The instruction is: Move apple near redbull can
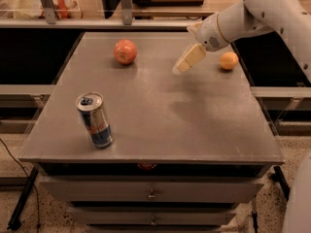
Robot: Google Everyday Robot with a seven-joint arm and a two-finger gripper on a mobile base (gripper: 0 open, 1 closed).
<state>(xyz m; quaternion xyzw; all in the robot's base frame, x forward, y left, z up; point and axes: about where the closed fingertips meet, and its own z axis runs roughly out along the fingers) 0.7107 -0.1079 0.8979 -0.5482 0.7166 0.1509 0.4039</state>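
The apple (125,51) rests at the far left of the table (204,130), well apart from the redbull can (94,120); transfer not yet done. The apple is round, with no long axis; its stem is possibly hidden. The can stands upright, axis vertical. The gripper (181,66) hovers right of the apple, angled toward it, likely for approach; it is fully open.

Dim, warm light falls from above onto the grey matte table top (146,140), which has a dull sheen toward its far edge. My cream-coloured gripper (181,67) hangs over the table's far right part, its outline soft, perhaps from motion, and throws a broad, faint shadow toward the camera. The slim silver and blue can (95,120) glints at its rim; the round reddish-orange apple (125,51) shows a pale highlight.
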